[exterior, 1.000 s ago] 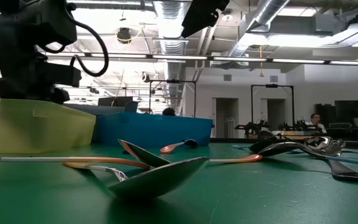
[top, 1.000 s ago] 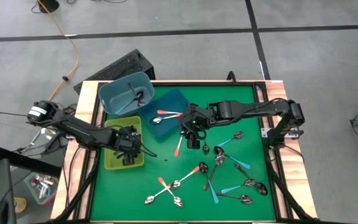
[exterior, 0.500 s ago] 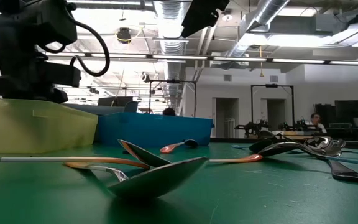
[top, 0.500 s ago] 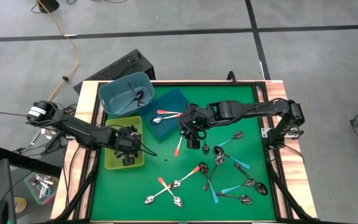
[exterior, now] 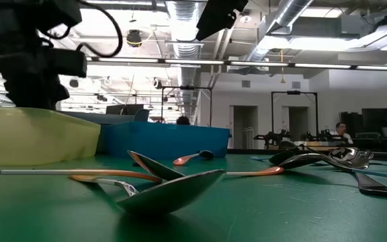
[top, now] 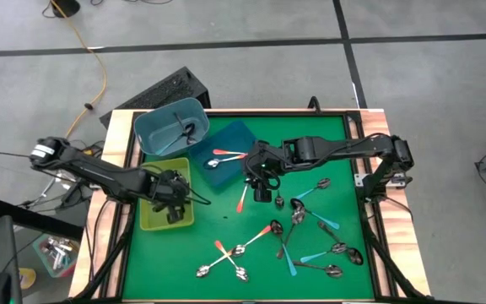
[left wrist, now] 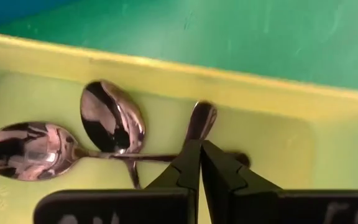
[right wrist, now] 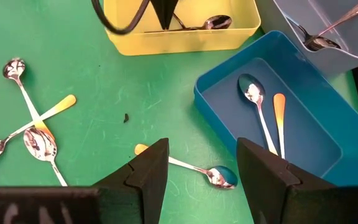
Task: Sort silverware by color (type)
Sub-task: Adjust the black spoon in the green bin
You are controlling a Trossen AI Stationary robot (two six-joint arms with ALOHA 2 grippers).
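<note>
silver spoons (left wrist: 104, 130) lie in yellow bin (left wrist: 278, 93) under closed left hand (left wrist: 199, 163).

From overhead we look straight down on the whole table (top: 226, 228); at table height we look level across it into the room; each wrist view sits close, and both share the yellow bin (right wrist: 185, 34).

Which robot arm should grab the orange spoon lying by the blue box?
Probably the right. The right gripper hangs open beside the orange spoon; the left gripper is shut over the yellow bin.
</note>
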